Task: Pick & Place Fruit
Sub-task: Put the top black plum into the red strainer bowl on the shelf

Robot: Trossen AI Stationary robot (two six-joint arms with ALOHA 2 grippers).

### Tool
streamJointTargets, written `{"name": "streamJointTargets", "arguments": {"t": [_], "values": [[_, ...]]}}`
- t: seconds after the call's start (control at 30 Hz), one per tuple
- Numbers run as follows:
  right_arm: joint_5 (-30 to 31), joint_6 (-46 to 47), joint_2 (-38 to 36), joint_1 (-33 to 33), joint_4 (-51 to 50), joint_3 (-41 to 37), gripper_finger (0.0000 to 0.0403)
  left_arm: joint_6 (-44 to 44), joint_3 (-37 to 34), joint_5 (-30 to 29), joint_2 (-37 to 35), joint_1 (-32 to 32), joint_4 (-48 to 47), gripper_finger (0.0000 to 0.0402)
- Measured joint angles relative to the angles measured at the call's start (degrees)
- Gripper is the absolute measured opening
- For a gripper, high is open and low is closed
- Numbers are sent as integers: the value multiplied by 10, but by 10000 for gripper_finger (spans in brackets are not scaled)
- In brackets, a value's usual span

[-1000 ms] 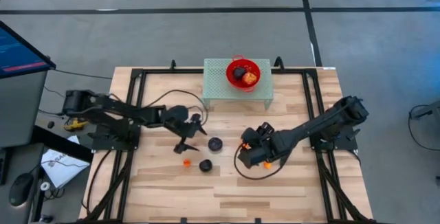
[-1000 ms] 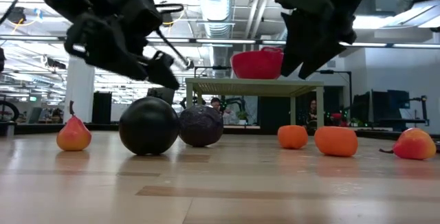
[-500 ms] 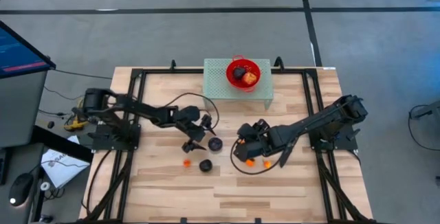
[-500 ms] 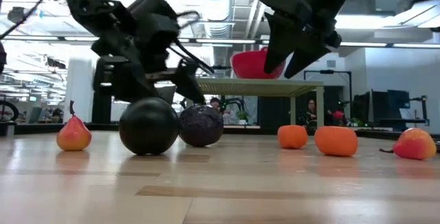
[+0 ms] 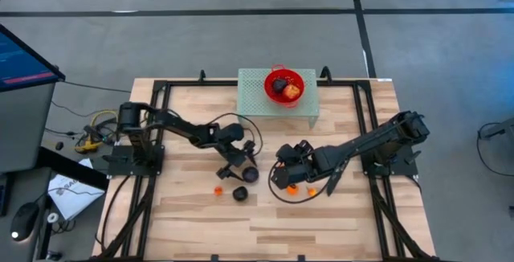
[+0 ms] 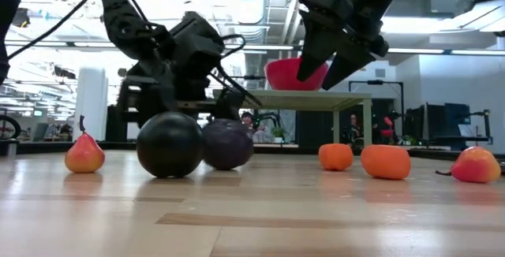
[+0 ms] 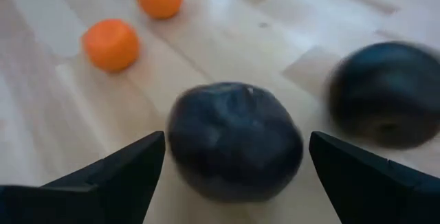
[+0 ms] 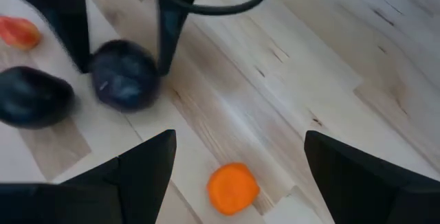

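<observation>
**A:** What has changed on the table?

**B:** The left gripper [image 5: 243,168] has travelled from the table's left toward the middle and dropped low. Its fingers [image 7: 117,176] are spread wide, one on each side of a dark purple fruit [image 7: 235,139]. They do not touch it yet.

**A:** And the right arm?

**B:** The right gripper [image 8: 237,165] has barely moved and hangs some way above an orange fruit [image 8: 232,188]. Its fingers are also spread apart, and it holds nothing.

**A:** Where is the rest of the fruit?

**B:** A black fruit [image 5: 239,192] lies just beside the purple one, nearer the table's front edge. A small orange one [image 5: 218,189] sits to its left. Two orange ones [image 6: 385,162] lie under the right arm. The red bowl [image 5: 273,75] stands on a small green stand [image 5: 250,102] at the back and already holds some fruit.

**A:** What does this mean for the task?

**B:** I judge the left arm is lined up to pick up the purple fruit. It only needs to close, lift, and carry it to the bowl. The black fruit is close, so a finger may nudge it.
</observation>
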Motion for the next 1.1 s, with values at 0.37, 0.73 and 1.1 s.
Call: {"name": "streamJointTargets", "arguments": {"t": [0.37, 0.73, 1.1], "values": [[-4, 34, 0, 2, 8, 0, 317, 23, 12, 50, 22, 5, 18, 348], [-19, 34, 0, 1, 6, 0, 317, 21, 12, 67, 26, 6, 17, 291], [-39, 58, -33, 20, -28, 0, 317, -35, 11, 53, -61, 28, 6, 300]]}}
